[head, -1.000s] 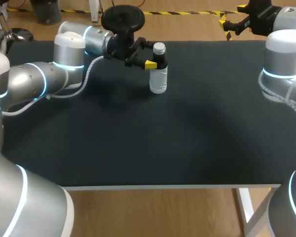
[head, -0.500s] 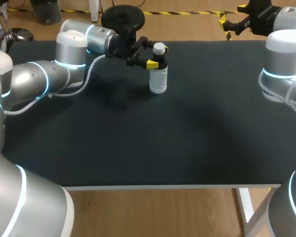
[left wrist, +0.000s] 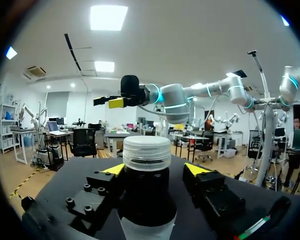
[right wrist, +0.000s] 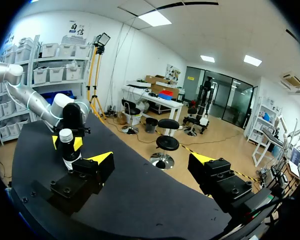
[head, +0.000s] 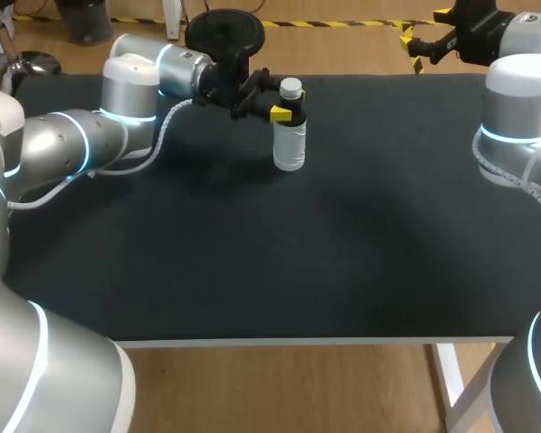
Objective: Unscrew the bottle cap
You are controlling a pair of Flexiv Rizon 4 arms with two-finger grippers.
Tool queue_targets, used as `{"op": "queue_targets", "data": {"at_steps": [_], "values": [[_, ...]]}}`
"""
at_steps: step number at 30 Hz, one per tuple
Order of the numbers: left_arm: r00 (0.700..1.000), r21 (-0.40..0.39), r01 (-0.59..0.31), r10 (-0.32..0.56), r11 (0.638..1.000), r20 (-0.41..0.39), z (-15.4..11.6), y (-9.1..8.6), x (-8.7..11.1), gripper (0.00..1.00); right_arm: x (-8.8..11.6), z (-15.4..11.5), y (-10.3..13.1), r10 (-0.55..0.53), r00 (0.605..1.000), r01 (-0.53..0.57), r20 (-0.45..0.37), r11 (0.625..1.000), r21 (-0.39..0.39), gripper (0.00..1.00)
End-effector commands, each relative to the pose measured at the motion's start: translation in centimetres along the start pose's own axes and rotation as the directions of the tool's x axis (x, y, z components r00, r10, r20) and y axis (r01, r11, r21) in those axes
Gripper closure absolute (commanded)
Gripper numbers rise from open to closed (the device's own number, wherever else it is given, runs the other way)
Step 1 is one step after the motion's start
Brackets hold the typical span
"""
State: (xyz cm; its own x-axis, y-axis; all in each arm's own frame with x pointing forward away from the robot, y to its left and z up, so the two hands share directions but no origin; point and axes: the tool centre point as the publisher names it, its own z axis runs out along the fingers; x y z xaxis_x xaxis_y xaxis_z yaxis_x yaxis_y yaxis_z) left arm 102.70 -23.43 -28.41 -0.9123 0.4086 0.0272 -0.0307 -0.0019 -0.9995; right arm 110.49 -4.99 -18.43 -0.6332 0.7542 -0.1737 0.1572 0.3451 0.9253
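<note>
White cap, dark bottle with white label, black table

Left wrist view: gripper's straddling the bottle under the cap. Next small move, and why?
Probably close the left gripper on the bottle just under the cap. Its fingers stand either side of the dark neck, seemingly with a slight gap on one side, so the bottle isn't braced yet. The right gripper is open and far from the bottle, so twisting can't start.

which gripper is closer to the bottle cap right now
Left. The left gripper has a finger on either side of the bottle neck, just under the cap. The right gripper is open near the table far right corner, well away.
</note>
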Motion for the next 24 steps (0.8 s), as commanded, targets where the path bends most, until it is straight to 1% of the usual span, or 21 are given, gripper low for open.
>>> {"op": "queue_targets", "data": {"at_steps": [1,6,12,24], "values": [[0.999,-0.003,-0.007,0.007,1.0,-0.049,0.0,0.1,-0.8,1.0,0.0,0.0,0.0,0.0,1.0,0.0,0.0,1.0,-0.001,0.0],[0.998,-0.007,-0.019,0.019,1.0,-0.052,-0.1,-0.1,-0.8,1.0,0.0,0.0,0.0,0.0,1.0,0.0,0.0,1.0,-0.001,0.0],[0.999,0.0,-0.034,0.034,0.999,-0.036,-0.7,-0.4,-0.6,1.0,0.0,0.0,0.0,0.0,1.0,0.0,0.0,1.0,-0.001,0.0],[0.999,0.024,-0.044,0.045,0.999,-0.016,-1.3,-0.2,-0.5,1.0,0.0,0.0,0.0,0.0,1.0,0.0,0.0,1.0,-0.001,0.0]]}}
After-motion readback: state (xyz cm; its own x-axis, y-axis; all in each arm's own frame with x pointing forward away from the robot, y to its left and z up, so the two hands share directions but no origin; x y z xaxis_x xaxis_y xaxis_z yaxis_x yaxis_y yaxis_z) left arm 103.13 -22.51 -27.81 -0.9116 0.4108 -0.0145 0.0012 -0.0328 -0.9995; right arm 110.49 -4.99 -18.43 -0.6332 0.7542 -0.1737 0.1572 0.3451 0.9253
